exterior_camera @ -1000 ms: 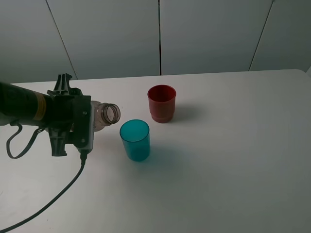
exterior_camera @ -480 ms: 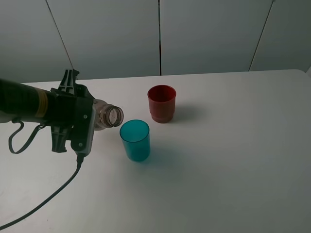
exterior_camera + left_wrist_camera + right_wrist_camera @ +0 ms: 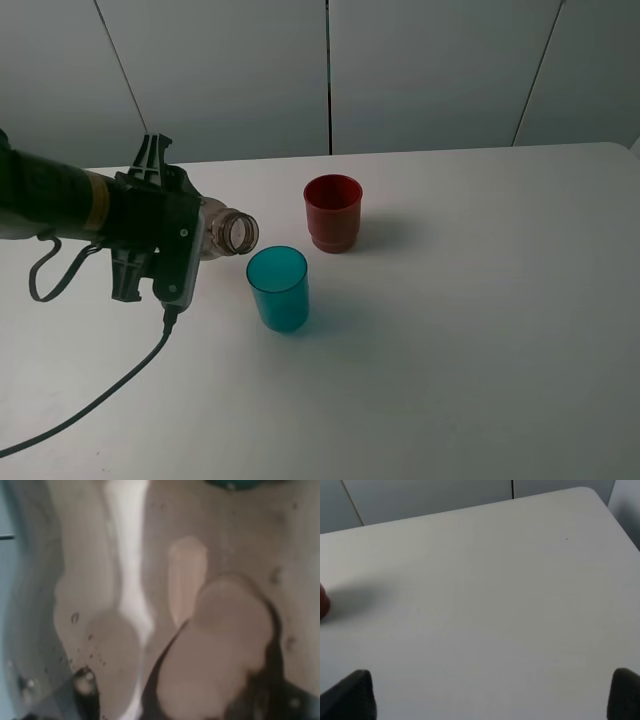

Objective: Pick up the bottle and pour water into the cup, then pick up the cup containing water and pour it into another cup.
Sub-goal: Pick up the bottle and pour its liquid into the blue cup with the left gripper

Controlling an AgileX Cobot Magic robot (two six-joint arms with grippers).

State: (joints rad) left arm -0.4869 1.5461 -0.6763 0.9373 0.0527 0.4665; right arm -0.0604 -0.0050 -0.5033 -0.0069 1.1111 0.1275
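- bottle (image 3: 228,233): translucent smoky grey-brown
- cup (image 3: 278,290): translucent teal-blue, plain
- another cup (image 3: 332,213): opaque dark red, plain
- table (image 3: 470,300): plain white
- left arm (image 3: 55,200): black, with a yellow band
- cable (image 3: 166,322): black
- wall (image 3: 430,70): pale grey panels, dark seams

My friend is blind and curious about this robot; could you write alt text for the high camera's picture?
The robot's left gripper holds a smoky-grey bottle tipped on its side, its mouth pointing toward a teal cup standing on a white table. A dark red cup stands behind it, slightly to the right.
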